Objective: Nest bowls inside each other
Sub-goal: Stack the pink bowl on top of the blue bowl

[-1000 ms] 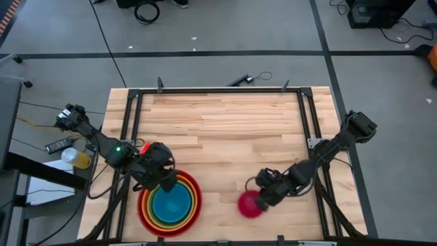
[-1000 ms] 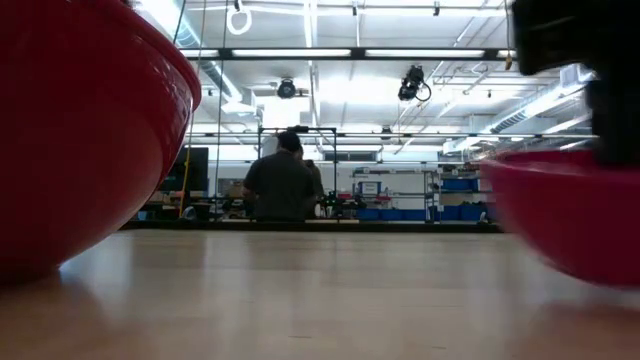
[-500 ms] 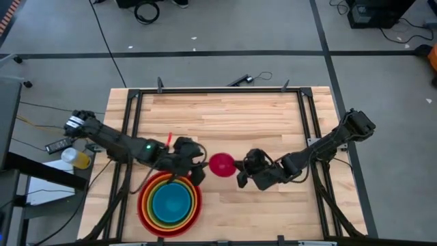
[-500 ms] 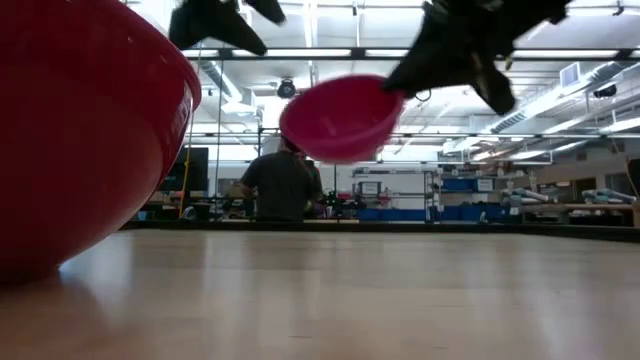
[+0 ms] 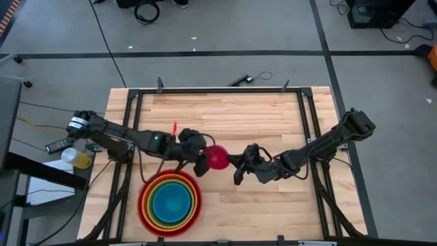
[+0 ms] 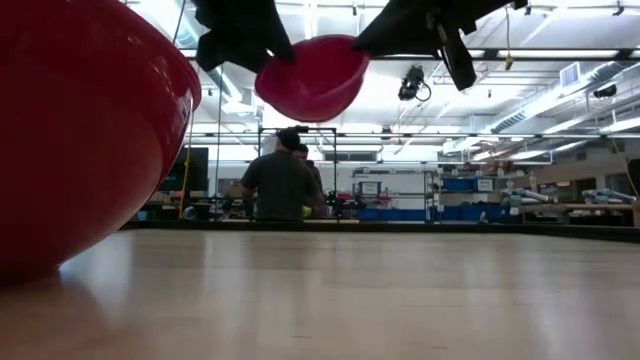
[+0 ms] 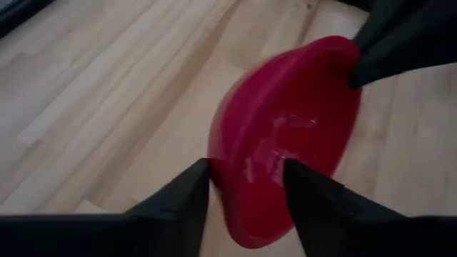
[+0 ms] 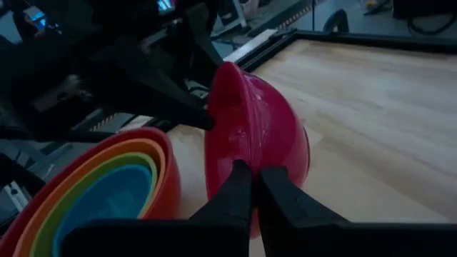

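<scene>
The small magenta pink bowl (image 5: 218,156) hangs in the air over the middle of the table, between my two grippers. My right gripper (image 5: 235,167) comes at it from the right and is shut on its rim. My left gripper (image 7: 246,168) comes from the left and stands open, with one finger outside the bowl's wall and one inside. At the near left, the red bowl (image 5: 145,205) sits on the wood and holds the orange, green and blue bowls (image 5: 171,201), nested one in another. My right gripper pinches the pink bowl's rim (image 8: 243,158) between its two fingers, on the side toward the table's right. The fingers come nearly level from the right. The bowl is lifted clear and tilted, with its opening up and tipped toward the left. My left gripper straddles the opposite rim (image 7: 216,178); whether a finger touches it, I cannot tell.
Dark frame rails (image 5: 130,123) run along the table's left, right and far edges. Bare wood (image 5: 225,116) lies on the far half. In the low view, the red bowl's wall (image 6: 80,130) fills the left side and a person (image 6: 280,185) stands in the room behind.
My right gripper has lifted the pink bowl off the near right of the table. It has carried the bowl up and toward the left and far side, tipping it. My left gripper has left the stack and swung right toward the pink bowl, so its fingers now straddle the rim.
</scene>
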### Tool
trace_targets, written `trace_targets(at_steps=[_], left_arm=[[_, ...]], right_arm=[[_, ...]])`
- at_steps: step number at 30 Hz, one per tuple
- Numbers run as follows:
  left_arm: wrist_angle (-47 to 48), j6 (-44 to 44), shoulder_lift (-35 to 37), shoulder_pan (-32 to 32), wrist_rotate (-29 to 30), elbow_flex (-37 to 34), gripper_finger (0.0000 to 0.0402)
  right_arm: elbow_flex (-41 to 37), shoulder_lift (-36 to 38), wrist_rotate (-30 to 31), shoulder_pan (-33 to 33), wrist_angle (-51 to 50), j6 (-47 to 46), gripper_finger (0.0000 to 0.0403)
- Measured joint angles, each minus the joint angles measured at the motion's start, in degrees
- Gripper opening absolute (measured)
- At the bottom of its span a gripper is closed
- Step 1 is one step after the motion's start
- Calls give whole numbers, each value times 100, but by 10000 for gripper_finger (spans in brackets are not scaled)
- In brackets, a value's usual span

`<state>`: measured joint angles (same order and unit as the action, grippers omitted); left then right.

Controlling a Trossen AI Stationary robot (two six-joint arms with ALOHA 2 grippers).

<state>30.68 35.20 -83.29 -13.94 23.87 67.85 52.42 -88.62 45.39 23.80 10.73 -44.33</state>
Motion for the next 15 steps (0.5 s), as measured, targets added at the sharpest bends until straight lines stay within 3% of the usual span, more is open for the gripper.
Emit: trace_targets(at_steps=[7, 15], left_arm=[[76, -74, 0, 343, -63, -6, 22], [259, -136, 210, 538, -402, -8, 7]], right_arm=[[20, 4, -33, -12, 251, 411, 26], [4, 88, -242, -6, 758, 971, 35]])
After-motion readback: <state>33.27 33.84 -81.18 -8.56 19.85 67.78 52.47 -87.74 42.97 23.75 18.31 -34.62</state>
